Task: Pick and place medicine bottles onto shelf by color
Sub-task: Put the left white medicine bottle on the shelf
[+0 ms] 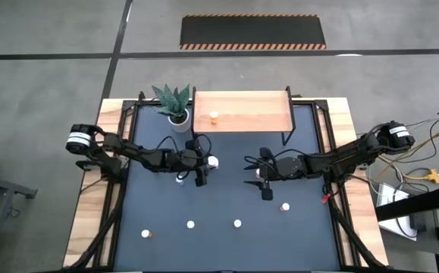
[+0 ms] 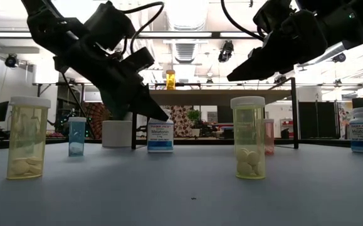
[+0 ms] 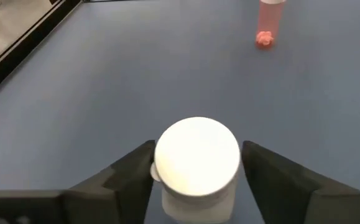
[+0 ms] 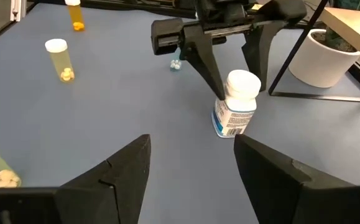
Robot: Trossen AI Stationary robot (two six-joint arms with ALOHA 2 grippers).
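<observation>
The left gripper (image 4: 229,62) straddles the white bottle (image 4: 235,112), fingers open either side (a shelf leg (image 4: 291,56) and plant pot (image 4: 323,59) crowd close behind); bare tabletop (image 1: 227,193) lies open in front.

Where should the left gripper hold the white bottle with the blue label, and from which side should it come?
Probably by the round body just under the cap, coming down from above. The white bottle stands upright on the table, and the left gripper is open with one finger on each side of it, so closing there should grip it squarely.
</observation>
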